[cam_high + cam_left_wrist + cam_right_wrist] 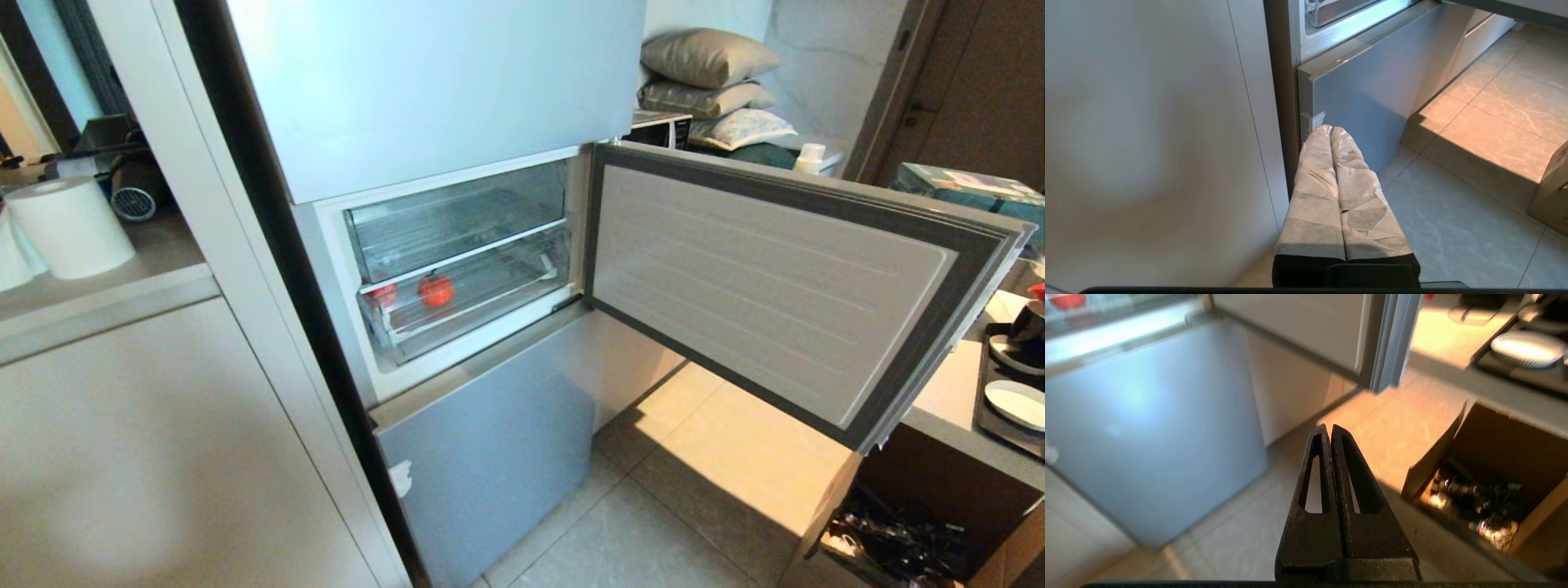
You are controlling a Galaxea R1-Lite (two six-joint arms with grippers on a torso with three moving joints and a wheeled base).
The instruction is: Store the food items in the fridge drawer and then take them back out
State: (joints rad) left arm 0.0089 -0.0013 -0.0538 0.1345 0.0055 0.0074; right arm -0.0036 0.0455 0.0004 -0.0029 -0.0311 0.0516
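The red apple (437,289) is sitting in the clear fridge drawer (424,327), well above and ahead of both low-hanging grippers; the left gripper (1331,129) and right gripper (1329,426) are both holding their jaws closed and empty, the left seeming nearer

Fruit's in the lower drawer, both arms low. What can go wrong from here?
1. The red fruit sits behind the fridge drawer's front lip; a reach straight in may hit the lip.
2. The open fridge door juts out on the right and crowds that arm's approach.
3. Both the left end effector and right end effector are shut, so they must open first.
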